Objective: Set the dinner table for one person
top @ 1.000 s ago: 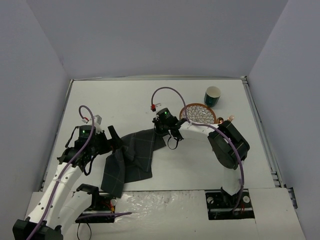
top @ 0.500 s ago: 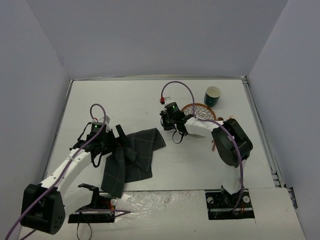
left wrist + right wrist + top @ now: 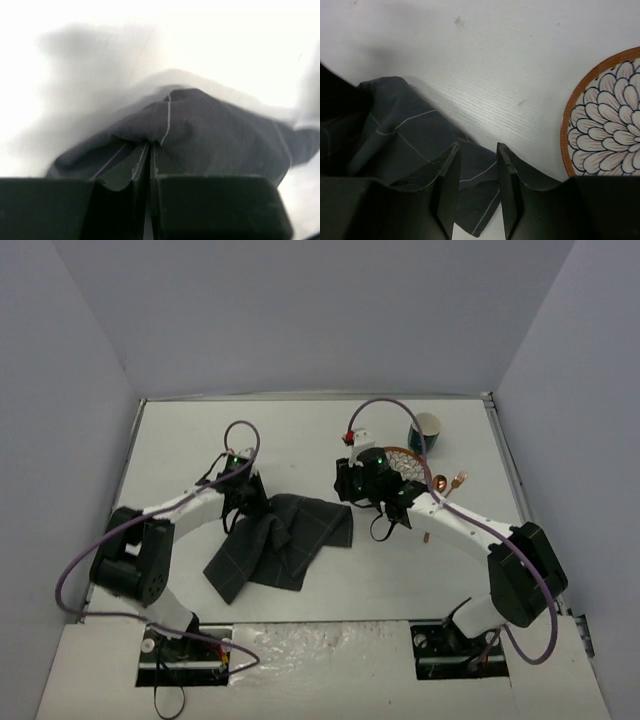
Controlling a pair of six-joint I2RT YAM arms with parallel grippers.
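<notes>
A dark grey checked cloth [image 3: 285,545] lies crumpled on the white dinner table [image 3: 250,435]. At the cloth's upper left edge, my left gripper [image 3: 250,512] is shut on a raised fold; in the left wrist view the jaws [image 3: 150,147] meet on the cloth [image 3: 215,130]. My right gripper [image 3: 347,502] hovers over the cloth's right corner. Seen from the right wrist, it [image 3: 477,150] stands open with the cloth corner [image 3: 480,200] lying loose below the gap. A flower-patterned plate [image 3: 405,462] with an orange rim [image 3: 567,125] sits just right of it.
A dark green cup [image 3: 425,430] stands at the back right behind the plate. Copper cutlery [image 3: 447,483] lies right of the plate. Grey walls close in the table on three sides.
My left gripper swung right to the cloth's upper edge and shut on a fold. My right gripper moved right, opened and let go of the cloth corner. The cloth shifted right.
</notes>
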